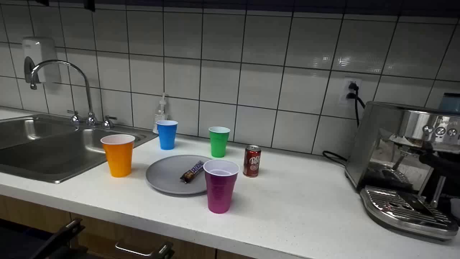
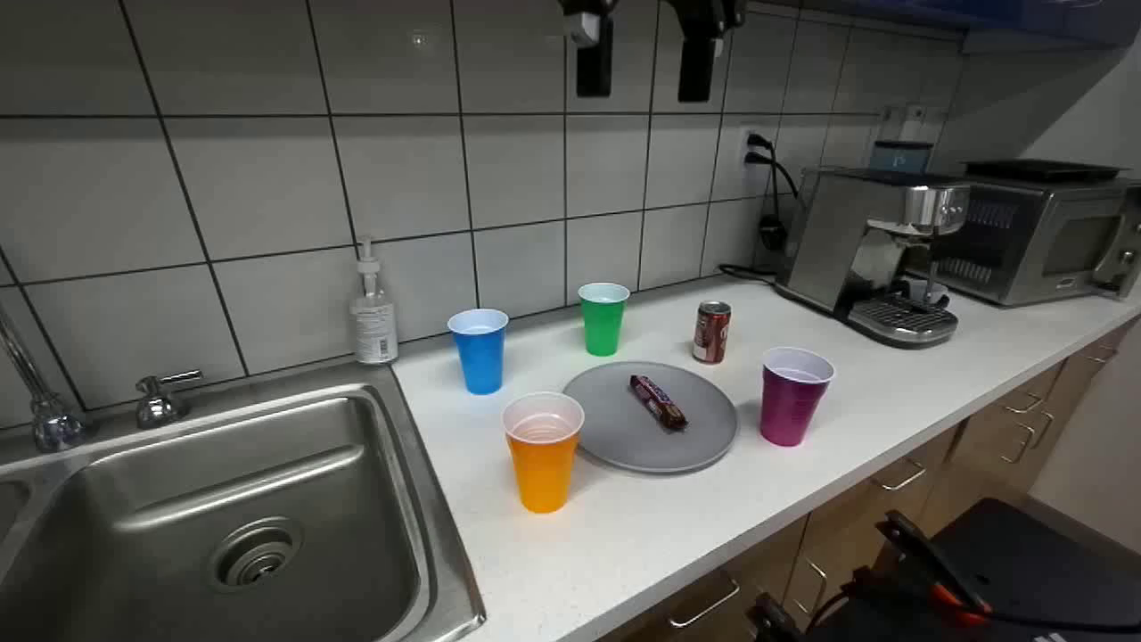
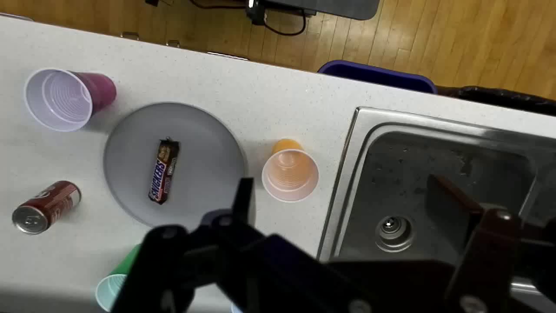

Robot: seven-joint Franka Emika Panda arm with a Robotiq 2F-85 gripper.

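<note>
Black tool [image 2: 644,96]: hangs high above the worktop [image 3: 278,104], its fingers [image 2: 595,71] pointing down and spread wide; nothing sits between them, so it has hold of nothing.
Finger line: runs roughly from nine to three o'clock in the wrist view.
Orange cup [image 3: 290,174]: nearest to the fingertips in the wrist view, between nine and ten o'clock from the middle of their gap and well below it; it stands upright on the worktop, long axis vertical like the fingers.
Cup's look: glossy orange outside, whitish rim, ridged inside, mouth wider than base.
Steel sink [image 3: 349,174]: rim just beside the orange cup, on its three o'clock side; the drain [image 3: 391,228] lies between four and five o'clock from the gap.
Grey plate [image 3: 204,152]: at nine o'clock, near the orange cup but apart from it; round and flat.
Snickers bar [image 3: 163,171]: lies on the plate in a dark brown wrapper, long axis from just past twelve to just past six, nearly square across the finger line.
Green cup [image 3: 116,278]: between eight and nine o'clock, partly hidden by the tool.
Purple cup [image 3: 65,100]: upright beyond the plate, between nine and ten o'clock.
Red can [image 3: 47,207]: upright, near nine o'clock.
Blue cup [image 2: 481,352]: in an exterior view, between nine and ten o'clock from the plate.
Pump bottle [image 2: 373,316]: behind the blue cup, at the sink's corner.
Espresso machine [image 2: 829,241]: about two o'clock from the plate in an exterior view, an oven-like appliance [image 2: 1025,232] beyond it.
</note>
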